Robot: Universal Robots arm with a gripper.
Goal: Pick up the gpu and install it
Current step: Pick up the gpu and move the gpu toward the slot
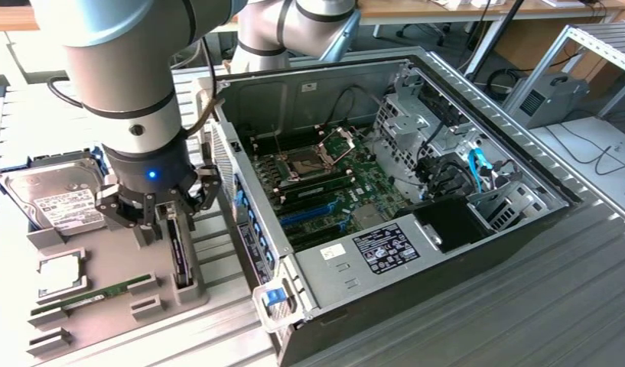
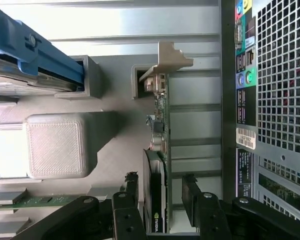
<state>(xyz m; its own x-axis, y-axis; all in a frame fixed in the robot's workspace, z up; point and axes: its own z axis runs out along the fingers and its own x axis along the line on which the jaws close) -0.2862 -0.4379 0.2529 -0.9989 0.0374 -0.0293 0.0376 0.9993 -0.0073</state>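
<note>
The arm [image 1: 128, 76] points straight down, its claw [image 2: 160, 177] spread wide.

The word NVIDIA is legible on the gpu card. The white label [image 1: 62, 208] on the silver hard drive [image 1: 24, 182], nine o'clock from the open grey computer case [image 1: 253, 115], the case's black sticker [image 1: 392, 248] and white barcode sticker [image 2: 245, 138] carry unreadable print. The thin black gpu card [image 2: 154, 190] bears a small green emblem.

Hard drive [image 1: 57, 202], green memory stick [image 1: 91, 294]

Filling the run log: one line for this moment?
phase: pre-grasp | gripper: jaws open, straddling gpu | gpu: on edge in gray holder | installed: no
</note>
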